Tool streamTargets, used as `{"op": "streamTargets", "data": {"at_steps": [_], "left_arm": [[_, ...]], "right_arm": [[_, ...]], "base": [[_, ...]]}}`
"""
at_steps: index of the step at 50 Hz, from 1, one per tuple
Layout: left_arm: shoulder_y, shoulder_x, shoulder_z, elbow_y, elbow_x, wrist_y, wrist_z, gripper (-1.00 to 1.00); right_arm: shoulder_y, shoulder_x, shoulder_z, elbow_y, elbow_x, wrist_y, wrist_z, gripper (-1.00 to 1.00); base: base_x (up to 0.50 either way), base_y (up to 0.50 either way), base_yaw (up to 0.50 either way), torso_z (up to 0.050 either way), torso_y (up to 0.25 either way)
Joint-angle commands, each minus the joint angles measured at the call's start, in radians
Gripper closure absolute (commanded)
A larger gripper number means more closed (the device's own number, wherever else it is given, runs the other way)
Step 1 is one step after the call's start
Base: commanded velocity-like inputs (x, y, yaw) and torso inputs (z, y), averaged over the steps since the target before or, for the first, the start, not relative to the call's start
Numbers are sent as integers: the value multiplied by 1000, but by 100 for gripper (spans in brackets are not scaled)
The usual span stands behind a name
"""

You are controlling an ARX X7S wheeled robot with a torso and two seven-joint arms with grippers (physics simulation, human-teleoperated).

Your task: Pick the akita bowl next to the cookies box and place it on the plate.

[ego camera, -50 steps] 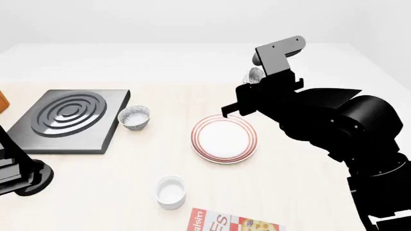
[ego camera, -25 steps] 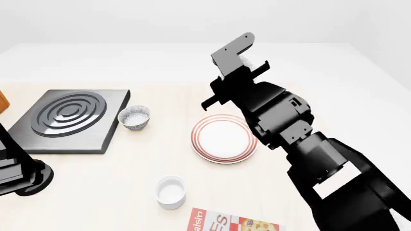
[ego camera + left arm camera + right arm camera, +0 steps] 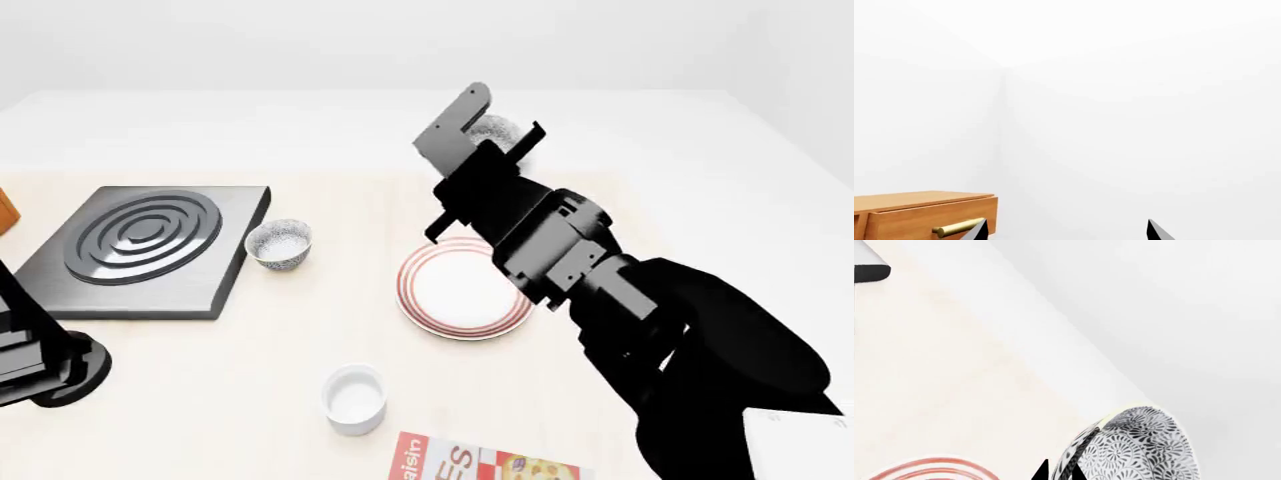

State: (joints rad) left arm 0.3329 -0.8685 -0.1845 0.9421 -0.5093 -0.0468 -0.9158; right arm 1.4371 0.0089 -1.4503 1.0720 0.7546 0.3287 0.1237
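My right gripper (image 3: 489, 140) is shut on the rim of a grey-white speckled akita bowl (image 3: 499, 129), held tilted in the air behind the plate (image 3: 416, 297). In the right wrist view its fingertips (image 3: 1041, 472) pinch the bowl's wall (image 3: 1141, 450), with the red-ringed plate rim (image 3: 934, 462) below and beside them. A look-alike bowl (image 3: 279, 243) stands by the stove block. The cookies box (image 3: 461, 465) lies at the near table edge. My left gripper (image 3: 1067, 236) is open, pointing at a bare wall with nothing between its fingers.
A dark stove block (image 3: 140, 240) with concentric rings sits at the left. A plain white cup (image 3: 355, 398) stands near the cookies box. The left arm's base (image 3: 40, 350) is at the lower left. A wooden drawer (image 3: 921, 215) with a brass handle shows in the left wrist view.
My right arm has swung left and turned, carrying the bowl from behind the plate's right side to behind its middle. Nothing else has moved.
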Motion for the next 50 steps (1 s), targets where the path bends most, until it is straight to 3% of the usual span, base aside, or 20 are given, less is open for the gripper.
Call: {"op": "streamTargets", "data": {"at_steps": [1,50], "left_arm": [[6,2,-3,-2,4,6,2,-100],[27,3,-29,8,1,7,-9,-100]], "right_arm": [[26,-9,-67,18,-22,70,25,100],[-15,-9,-64,-16,1,167,-144,100]], "base": [[0,0,0,0,0],[0,0,0,0,0]]}}
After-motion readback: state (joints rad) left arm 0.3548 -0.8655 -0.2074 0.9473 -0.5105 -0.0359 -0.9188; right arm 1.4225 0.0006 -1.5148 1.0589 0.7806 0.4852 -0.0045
